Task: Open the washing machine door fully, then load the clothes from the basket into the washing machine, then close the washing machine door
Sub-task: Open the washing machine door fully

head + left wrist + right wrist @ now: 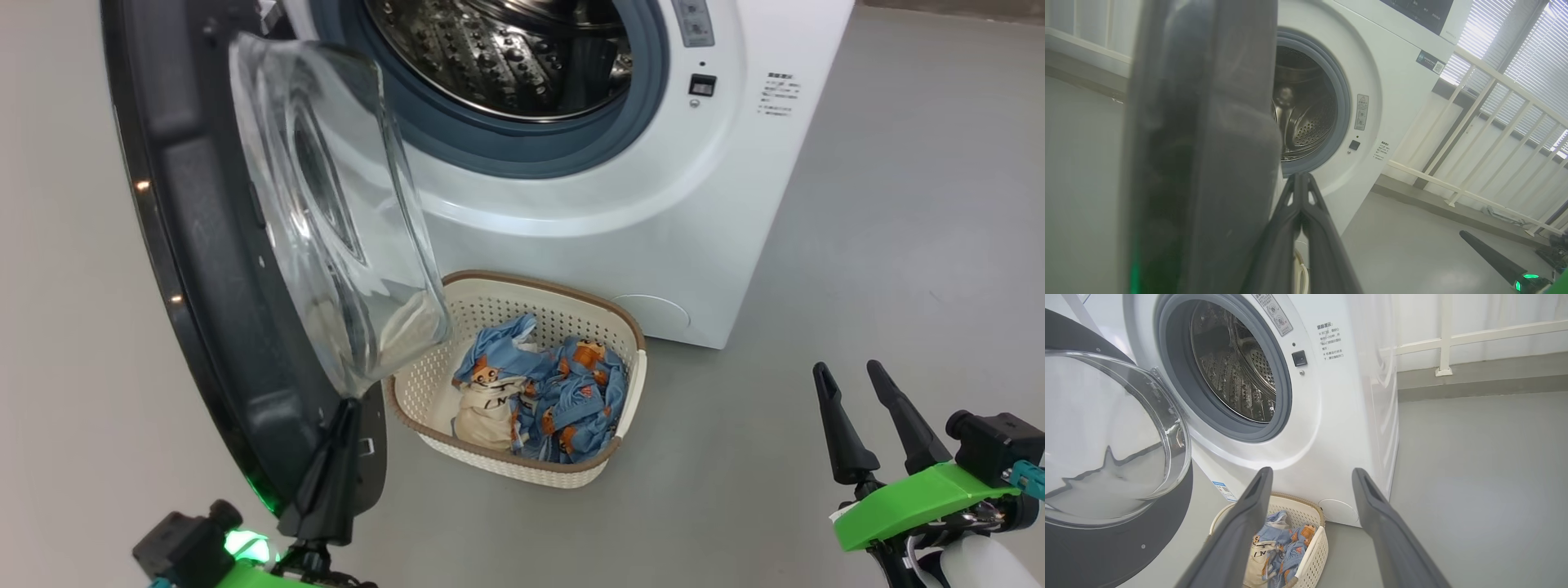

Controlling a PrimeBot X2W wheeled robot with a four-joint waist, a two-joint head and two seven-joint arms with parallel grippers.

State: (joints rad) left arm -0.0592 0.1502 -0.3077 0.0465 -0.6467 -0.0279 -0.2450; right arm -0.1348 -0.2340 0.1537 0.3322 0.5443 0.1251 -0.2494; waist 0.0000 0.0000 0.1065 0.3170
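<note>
Round black glass-windowed washing machine door [204,269]: swung out, just left of the left fingers [331,482].
Big white box-shaped washing machine [653,229]: ahead of the left fingers and the right fingers [841,441].
Small cream perforated plastic basket [633,384]: on the floor [898,245], before the machine, between the two pairs of fingers.
Blue bear-print and cream clothes [563,392]: in the basket.

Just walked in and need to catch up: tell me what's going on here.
A two-armed robot is working at the washing machine. Its left gripper, shut, sits at the lower edge of the washing machine door, which stands wide open. The right gripper hangs open and empty. The clothes lie in the basket on the floor; nothing is loaded yet.
</note>
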